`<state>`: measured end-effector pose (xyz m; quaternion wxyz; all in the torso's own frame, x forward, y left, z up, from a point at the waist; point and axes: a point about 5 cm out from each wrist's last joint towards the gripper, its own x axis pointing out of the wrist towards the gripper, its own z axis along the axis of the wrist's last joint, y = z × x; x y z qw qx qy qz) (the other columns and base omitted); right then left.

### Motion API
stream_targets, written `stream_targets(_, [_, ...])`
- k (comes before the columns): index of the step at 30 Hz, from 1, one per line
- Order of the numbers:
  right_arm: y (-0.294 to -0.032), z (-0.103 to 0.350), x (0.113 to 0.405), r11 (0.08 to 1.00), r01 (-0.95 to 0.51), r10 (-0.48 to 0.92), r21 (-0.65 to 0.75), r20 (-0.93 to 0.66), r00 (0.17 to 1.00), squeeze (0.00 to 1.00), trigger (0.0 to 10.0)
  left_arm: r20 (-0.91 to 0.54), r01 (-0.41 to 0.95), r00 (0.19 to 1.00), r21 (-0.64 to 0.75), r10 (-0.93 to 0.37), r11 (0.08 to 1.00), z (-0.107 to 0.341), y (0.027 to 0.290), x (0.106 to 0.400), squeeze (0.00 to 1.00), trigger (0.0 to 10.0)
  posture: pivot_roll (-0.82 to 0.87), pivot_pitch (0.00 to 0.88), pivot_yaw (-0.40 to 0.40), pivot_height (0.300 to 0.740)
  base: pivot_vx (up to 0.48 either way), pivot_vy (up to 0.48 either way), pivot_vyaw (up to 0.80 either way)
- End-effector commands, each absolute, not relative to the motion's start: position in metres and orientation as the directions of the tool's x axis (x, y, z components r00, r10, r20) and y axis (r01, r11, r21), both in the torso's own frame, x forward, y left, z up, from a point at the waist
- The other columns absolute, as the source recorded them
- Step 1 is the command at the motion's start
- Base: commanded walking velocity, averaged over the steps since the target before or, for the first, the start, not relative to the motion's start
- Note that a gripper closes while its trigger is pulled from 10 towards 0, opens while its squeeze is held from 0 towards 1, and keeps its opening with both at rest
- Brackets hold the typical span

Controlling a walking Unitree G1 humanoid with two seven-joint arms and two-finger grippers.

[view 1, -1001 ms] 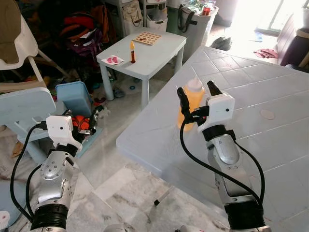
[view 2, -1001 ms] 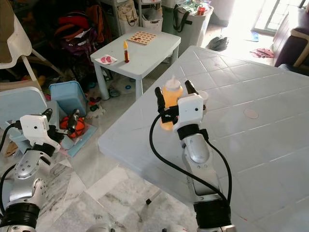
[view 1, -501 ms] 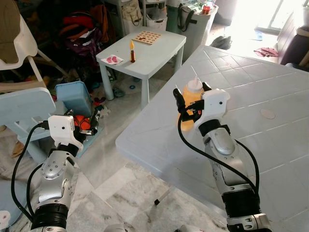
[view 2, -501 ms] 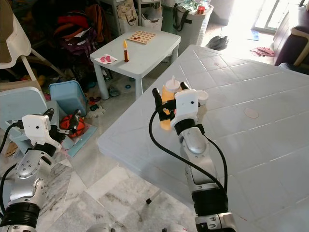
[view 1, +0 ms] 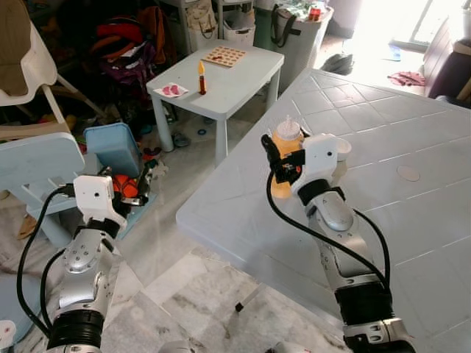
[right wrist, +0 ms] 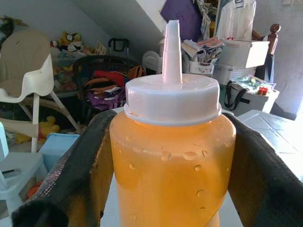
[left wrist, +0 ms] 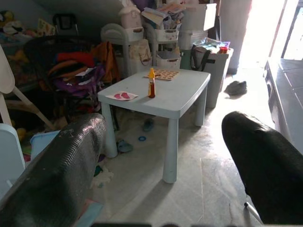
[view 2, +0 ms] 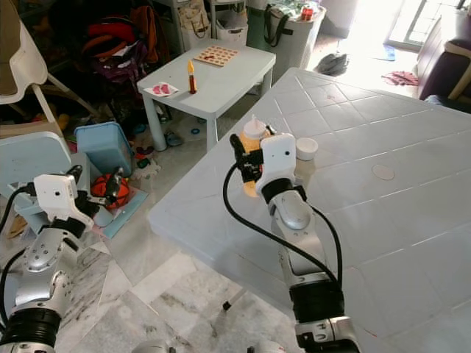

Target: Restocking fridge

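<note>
**Item: squeeze bottle, orange contents, awaiting transfer to fridge**

Location: the squeeze bottle (right wrist: 173,156) stands upright on the large white table (view 1: 412,220), near the table's edge on the robot's left. A small white cap (view 2: 306,148) sits on the table to the right of it.

Description: translucent soft-plastic body, filled with orange liquid almost to the shoulder; wide white screw lid with a narrow open-looking nozzle on top. Droplets cling to the wall in the right wrist view, so the surface is probably wet or sweating.

Handling, as judged: fairly heavy for its size because nearly full. The wall is likely pliable and would dent under pressure, and a hard pinch could push liquid up the nozzle. The damp plastic may be slippery. Best held around the body below the lid, where the sides run straight, and kept upright; the nozzle and lid are poor places to grip.

Right gripper (view 1: 285,156): its two black fingers (right wrist: 83,170) flank the body of the bottle, one on each side, at about shoulder height. They appear to press against the plastic, with the bottle centred between them. Whether the hold is firm enough to lift cannot be told.

Left gripper (left wrist: 163,163): fingers spread wide apart, holding nothing, low beside the table over the floor; it faces a small white side table (left wrist: 180,94) carrying a little bottle (left wrist: 151,89)
</note>
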<state>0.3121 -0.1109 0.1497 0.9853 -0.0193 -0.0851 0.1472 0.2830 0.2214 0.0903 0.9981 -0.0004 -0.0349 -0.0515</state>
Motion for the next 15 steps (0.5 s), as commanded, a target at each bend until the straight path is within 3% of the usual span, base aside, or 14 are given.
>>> stream_targets(1, [-0.1098, 0.1490, 0.3145, 0.952, -0.298, 0.304, -0.067, 0.148, 0.941, 0.00, 6.2, 0.056, 0.113, 0.992, 0.013, -0.114, 0.993, 0.0894, 0.2208, 0.2851, 0.00, 10.0, 0.03, 0.000, 0.030, 0.740, 0.000, 0.000, 0.00])
stream_targets(3, [-0.1098, 0.1489, 0.3143, 0.952, -0.298, 0.304, -0.067, 0.148, 0.941, 0.00, 6.1, 0.056, 0.113, 0.992, 0.013, -0.114, 0.994, 0.0894, 0.2208, 0.2852, 0.00, 10.0, 0.03, 0.000, 0.030, 0.740, 0.000, 0.000, 0.00])
stream_targets(5, [-0.1100, 0.1486, 0.3145, 0.952, -0.298, 0.305, -0.069, 0.146, 0.941, 0.00, 7.0, 0.056, 0.113, 0.992, 0.012, -0.113, 0.994, 0.0894, 0.2208, 0.2857, 0.00, 10.0, 0.03, 0.000, 0.031, 0.740, 0.000, 0.000, 0.00])
stream_targets(6, [-0.1101, 0.1487, 0.3146, 0.952, -0.298, 0.305, -0.067, 0.147, 0.941, 0.00, 6.4, 0.056, 0.113, 0.992, 0.012, -0.113, 0.994, 0.0896, 0.2208, 0.2861, 0.00, 10.0, 0.03, 0.000, 0.030, 0.740, 0.000, 0.000, 0.00])
stream_targets(7, [-0.1101, 0.1487, 0.3145, 0.952, -0.299, 0.306, -0.067, 0.147, 0.941, 0.00, 4.2, 0.056, 0.113, 0.992, 0.012, -0.113, 0.994, 0.0896, 0.2209, 0.2862, 0.00, 10.0, 0.03, 0.000, 0.030, 0.740, 0.000, 0.000, 0.00])
stream_targets(8, [-0.1099, 0.1488, 0.3143, 0.951, -0.301, 0.307, -0.065, 0.148, 0.940, 0.00, 0.0, 0.056, 0.113, 0.992, 0.012, -0.113, 0.994, 0.0896, 0.2210, 0.2864, 0.00, 10.0, 0.03, 0.000, 0.031, 0.740, 0.000, 0.000, 0.00])
stream_targets(12, [-0.1097, 0.1490, 0.3144, 0.952, -0.300, 0.307, -0.067, 0.150, 0.940, 0.00, 0.0, 0.055, 0.113, 0.992, 0.013, -0.114, 0.993, 0.0896, 0.2213, 0.2869, 0.00, 10.0, 0.03, 0.000, 0.031, 0.740, 0.000, 0.000, 0.00])
stream_targets(13, [-0.1096, 0.1492, 0.3145, 0.952, -0.299, 0.306, -0.066, 0.150, 0.940, 0.00, 4.5, 0.054, 0.113, 0.992, 0.013, -0.114, 0.994, 0.0897, 0.2214, 0.2870, 0.00, 10.0, 0.03, 0.000, 0.032, 0.740, 0.000, 0.000, 0.00])
stream_targets(14, [-0.1096, 0.1494, 0.3144, 0.952, -0.299, 0.306, -0.065, 0.150, 0.940, 0.00, 5.6, 0.054, 0.113, 0.992, 0.014, -0.113, 0.994, 0.0897, 0.2215, 0.2869, 0.00, 10.0, 0.03, 0.000, 0.032, 0.740, 0.000, 0.000, 0.00])
stream_targets(15, [-0.1092, 0.1503, 0.3140, 0.951, -0.304, 0.310, -0.061, 0.154, 0.938, 0.00, 8.8, 0.055, 0.112, 0.992, 0.014, -0.113, 0.994, 0.0901, 0.2215, 0.2870, 0.00, 10.0, 0.03, 0.000, 0.033, 0.740, 0.000, 0.000, 0.00])
